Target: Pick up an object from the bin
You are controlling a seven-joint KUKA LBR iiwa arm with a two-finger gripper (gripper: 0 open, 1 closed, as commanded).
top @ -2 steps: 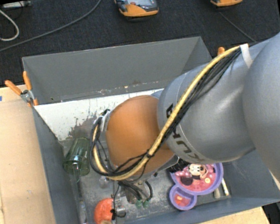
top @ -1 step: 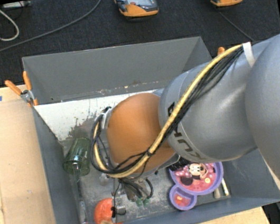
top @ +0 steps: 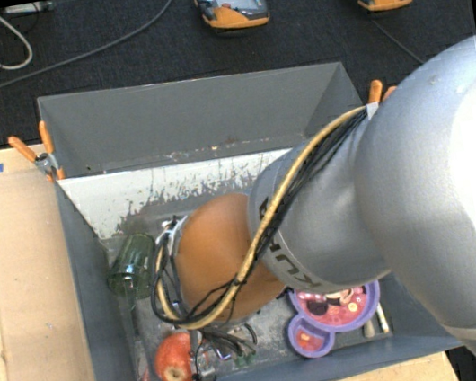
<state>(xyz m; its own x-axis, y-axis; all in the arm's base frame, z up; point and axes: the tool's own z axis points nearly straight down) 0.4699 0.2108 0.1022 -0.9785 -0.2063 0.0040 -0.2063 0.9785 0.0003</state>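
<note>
While the big grey robot arm (top: 422, 198) leans in from the right, its orange wrist cover (top: 213, 253) and a loop of black and yellow cables (top: 169, 288) hang low over the floor of the grey metal bin (top: 197, 110). The gripper (top: 204, 362) sits down near the front left corner. From where I stand this looks like the reach down to a grasp, with nothing lifted yet. A small red apple-shaped fruit (top: 171, 361) lies just beside the gripper on its left, close to the bin's front wall, and I take it for the likeliest pick. Whether the gripper is spread or closed I cannot tell, since the wrist covers it. The next move would call for a square close on the fruit's round sides, as it may roll, then a straight lift. A green see-through cup (top: 131, 266) lies further back on the left, and purple round plastic dishes (top: 332, 310) sit to the right under the arm. The bin floor is scuffed, and its sloping far wall is streaked with dark scratches. Beyond it lies a black floor (top: 124, 59) with loose cables and two orange-and-grey handheld devices (top: 229, 1)
</note>
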